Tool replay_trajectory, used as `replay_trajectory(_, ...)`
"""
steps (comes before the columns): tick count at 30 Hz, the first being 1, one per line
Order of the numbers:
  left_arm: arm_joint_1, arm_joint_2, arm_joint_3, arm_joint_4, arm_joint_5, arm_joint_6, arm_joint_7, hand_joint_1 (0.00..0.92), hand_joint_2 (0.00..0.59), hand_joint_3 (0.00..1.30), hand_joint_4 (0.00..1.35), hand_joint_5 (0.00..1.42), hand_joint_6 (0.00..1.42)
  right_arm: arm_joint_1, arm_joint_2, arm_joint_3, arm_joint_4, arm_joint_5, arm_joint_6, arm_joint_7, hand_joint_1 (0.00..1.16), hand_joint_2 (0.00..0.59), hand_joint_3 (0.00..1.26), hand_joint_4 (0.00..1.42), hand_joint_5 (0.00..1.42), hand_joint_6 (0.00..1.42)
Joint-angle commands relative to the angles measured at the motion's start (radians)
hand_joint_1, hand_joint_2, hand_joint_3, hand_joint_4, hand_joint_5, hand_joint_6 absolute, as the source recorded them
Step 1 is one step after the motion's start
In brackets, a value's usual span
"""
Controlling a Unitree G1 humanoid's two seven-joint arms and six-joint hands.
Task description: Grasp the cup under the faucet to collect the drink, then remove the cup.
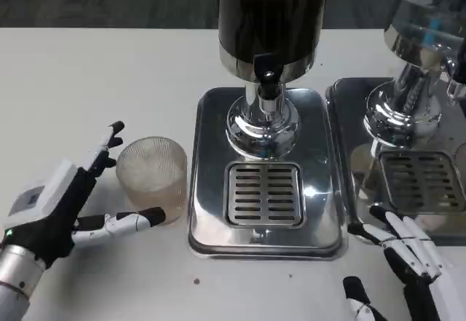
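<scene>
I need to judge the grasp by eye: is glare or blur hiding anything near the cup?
Head view: the cup is sharp, ribbed walls readable; the left robot hand is crisp beside it. Strong highlights sit on the chrome tray and the faucet base, none over the cup.

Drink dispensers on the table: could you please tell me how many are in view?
2. One dispenser stands at centre on its drip tray; a second dispenser stands at the right edge, partly cut off. More may lie beyond the frame.

Cup (151,178) left of drip tray (266,183), faucet (267,77) above tray, second dispenser (422,52) right
</scene>
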Motion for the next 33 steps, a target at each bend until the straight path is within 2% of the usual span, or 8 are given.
replay_trajectory(1, -0.028, -0.005, -0.020, 0.024, -0.004, 0.001, -0.019, 0.261, 0.018, 0.02, 0.10, 0.24, 0.22, 0.012, 0.004, -0.003, -0.011, -0.004, 0.004, -0.013, 0.32, 0.428, 0.33, 0.14, 0.13, 0.33)
replay_trajectory(17, -0.086, -0.015, -0.070, 0.065, -0.008, -0.008, -0.092, 0.280, 0.028, 0.04, 0.12, 0.26, 0.22, 0.026, 0.000, -0.014, -0.014, 0.021, -0.008, -0.002, 0.32, 0.442, 0.34, 0.16, 0.16, 0.36)
replay_trajectory(21, -0.094, -0.008, -0.072, 0.071, -0.009, -0.011, -0.108, 0.282, 0.029, 0.04, 0.12, 0.25, 0.22, 0.010, 0.008, -0.023, 0.015, 0.079, -0.044, -0.005, 0.30, 0.444, 0.35, 0.18, 0.17, 0.39)
replay_trajectory(26, -0.086, -0.002, -0.063, 0.070, -0.015, -0.009, -0.105, 0.270, 0.031, 0.07, 0.15, 0.27, 0.23, -0.010, 0.007, -0.022, 0.033, 0.099, -0.063, 0.005, 0.30, 0.444, 0.36, 0.20, 0.18, 0.41)
replay_trajectory(29, -0.075, -0.007, -0.063, 0.050, -0.010, 0.011, -0.097, 0.261, 0.032, 0.10, 0.18, 0.32, 0.25, -0.014, 0.006, -0.021, 0.038, 0.102, -0.071, 0.010, 0.29, 0.444, 0.37, 0.20, 0.18, 0.41)
replay_trajectory(33, -0.055, -0.019, -0.066, 0.000, 0.014, 0.080, -0.078, 0.254, 0.033, 0.13, 0.23, 0.35, 0.28, -0.016, 0.006, -0.021, 0.034, 0.101, -0.078, 0.011, 0.29, 0.444, 0.37, 0.20, 0.19, 0.41)
